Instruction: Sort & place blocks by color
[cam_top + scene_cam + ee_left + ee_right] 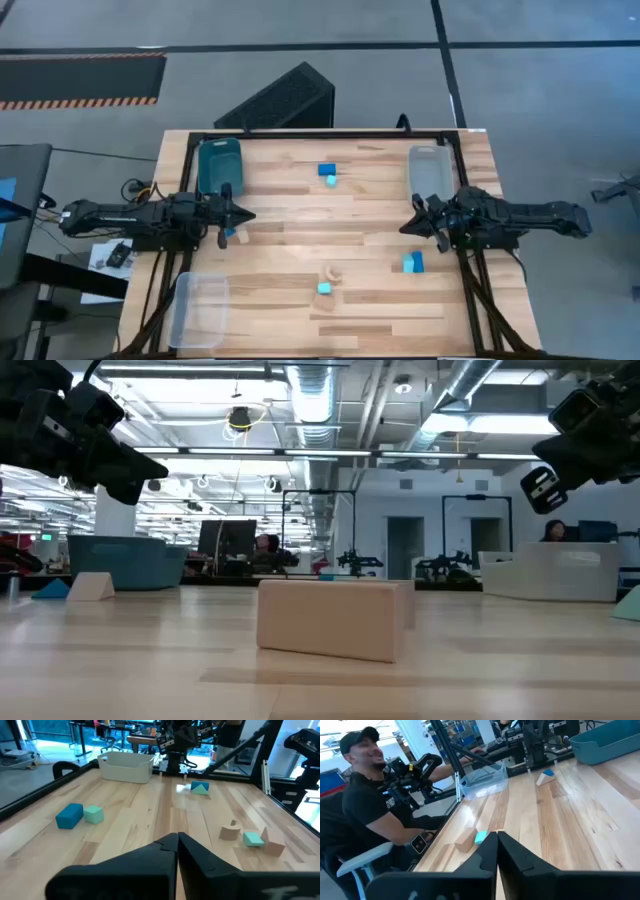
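**Sorting not yet begun: every visible block still on the table**

No block is seen inside any bin. A dark blue block lies touching a light cyan block on the far middle of the wooden table. A second blue and cyan pair lies just beside the right gripper. Near the front edge, a tan arch block and a small cyan block are found close together, with another tan piece beside them. A blue block and a tan one sit right by the left gripper.

The teal bin, the far light grey bin and the near clear bin appear empty, though their floors are only partly judged from above.

Both grippers are held above the table with fingers pressed together, and nothing is carried by either. The whole sort is judged to remain.
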